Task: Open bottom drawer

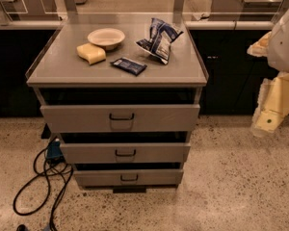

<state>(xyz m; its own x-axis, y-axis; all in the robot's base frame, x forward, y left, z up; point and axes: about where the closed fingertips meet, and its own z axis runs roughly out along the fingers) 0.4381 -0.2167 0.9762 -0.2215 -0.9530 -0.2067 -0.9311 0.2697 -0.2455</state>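
The grey metal cabinet (58, 66) stands in the middle of the camera view with three drawers. The bottom drawer (96, 178) has the shallowest front and sits just above the floor. Its small black loop handle (129, 177) is at its centre. A dark gap shows above its front panel. The middle drawer (86, 153) and the tall top drawer (77, 118) sit above it. My arm (279, 93) hangs at the right edge, cream and white. My gripper (266, 124) is at its lower end, far to the right of the cabinet and touching nothing.
On the cabinet top lie a white bowl (106, 37), a yellow sponge (91, 53), a blue-and-white snack bag (159, 39) and a small dark blue packet (128, 65). Black cables (41, 177) loop on the speckled floor at the left. Dark counters (231, 71) run behind.
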